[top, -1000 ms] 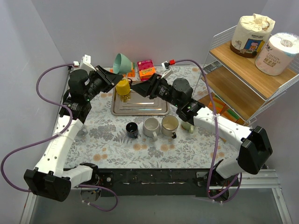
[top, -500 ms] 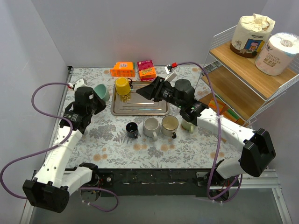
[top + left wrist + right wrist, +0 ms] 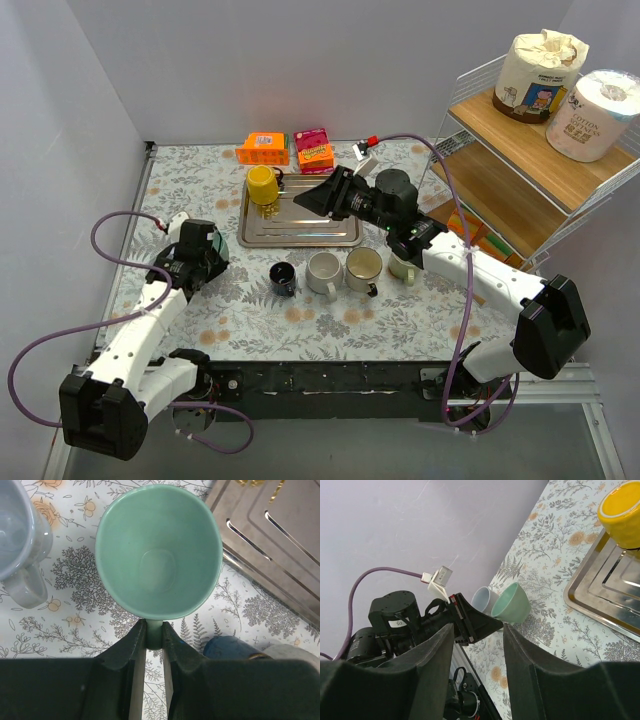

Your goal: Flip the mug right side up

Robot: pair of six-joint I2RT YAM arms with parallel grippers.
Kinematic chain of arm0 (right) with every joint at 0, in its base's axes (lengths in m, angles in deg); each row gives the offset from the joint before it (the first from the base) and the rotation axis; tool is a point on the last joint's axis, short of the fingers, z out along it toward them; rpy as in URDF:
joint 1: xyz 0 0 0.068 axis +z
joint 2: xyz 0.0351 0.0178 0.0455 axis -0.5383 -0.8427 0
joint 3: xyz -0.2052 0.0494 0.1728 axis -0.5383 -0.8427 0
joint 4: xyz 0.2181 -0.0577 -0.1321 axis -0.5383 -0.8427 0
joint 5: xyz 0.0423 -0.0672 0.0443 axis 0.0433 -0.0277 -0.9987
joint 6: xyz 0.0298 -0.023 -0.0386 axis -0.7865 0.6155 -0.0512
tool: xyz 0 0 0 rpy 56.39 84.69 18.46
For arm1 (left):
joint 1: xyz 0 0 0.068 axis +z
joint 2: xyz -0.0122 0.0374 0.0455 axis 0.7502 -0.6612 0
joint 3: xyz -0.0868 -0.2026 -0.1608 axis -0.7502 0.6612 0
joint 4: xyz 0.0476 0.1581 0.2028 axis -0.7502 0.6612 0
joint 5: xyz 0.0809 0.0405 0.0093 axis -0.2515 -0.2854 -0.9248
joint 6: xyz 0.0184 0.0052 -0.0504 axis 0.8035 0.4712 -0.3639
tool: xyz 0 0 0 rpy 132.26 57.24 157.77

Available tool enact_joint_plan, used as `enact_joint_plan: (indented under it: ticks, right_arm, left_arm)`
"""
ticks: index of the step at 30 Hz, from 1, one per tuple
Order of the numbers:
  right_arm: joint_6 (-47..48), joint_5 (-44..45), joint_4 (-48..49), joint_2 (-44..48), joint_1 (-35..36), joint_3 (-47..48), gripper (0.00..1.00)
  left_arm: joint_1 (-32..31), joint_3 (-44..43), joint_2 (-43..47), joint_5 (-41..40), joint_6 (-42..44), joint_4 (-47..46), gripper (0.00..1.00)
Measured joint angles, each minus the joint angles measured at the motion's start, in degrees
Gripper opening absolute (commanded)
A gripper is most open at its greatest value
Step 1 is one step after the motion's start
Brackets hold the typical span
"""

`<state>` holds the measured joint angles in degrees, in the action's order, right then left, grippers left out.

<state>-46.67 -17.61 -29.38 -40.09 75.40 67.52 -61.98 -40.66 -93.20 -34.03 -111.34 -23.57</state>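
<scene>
— Mint-green mug (image 3: 159, 560): where is it sitting?
— It is hanging low at the left side of the table (image 3: 400, 310), its mouth facing upward and leaning a little. I cannot tell whether its base is touching the table.
— What is holding it?
— The left gripper (image 3: 154, 630) is holding it, with the jaws clamping shut on its handle.
— What is lying around it?
— A grey mug (image 3: 20, 535) is standing upright just beside it. A steel tray (image 3: 280, 540) is lying near on the other side, carrying a yellow cup (image 3: 263, 185).
— And the other arm?
— The right gripper (image 3: 478, 627) is hovering over the tray, its jaws standing apart and gripping nothing.
</scene>
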Motion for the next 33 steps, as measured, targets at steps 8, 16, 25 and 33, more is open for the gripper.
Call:
enact_joint_plan:
  ticks: [8, 16, 25, 33]
  right_arm:
    - [0.0, -1.2, -1.0, 0.0, -0.6, 0.0, 0.51]
    - [0.0, -2.0, -2.2, 0.0, -1.2, -0.1, 0.51]
    - [0.0, -2.6, -2.6, 0.6, -1.9, -1.5, 0.51]
    - [-0.1, -2.6, -2.5, 2.1, -2.6, -2.8, 0.51]
  left_arm:
    - [0.0, 5.6, 0.2, -2.0, -4.0, -1.0, 0.0]
    - [0.0, 7.5, -1.5, -2.5, -5.6, -1.0, 0.0]
    - [-0.2, 4.4, -6.7, -4.0, -9.9, 0.9, 0.09]
    - [-0.2, 3.9, -6.7, -4.5, -14.2, 4.4, 0.22]
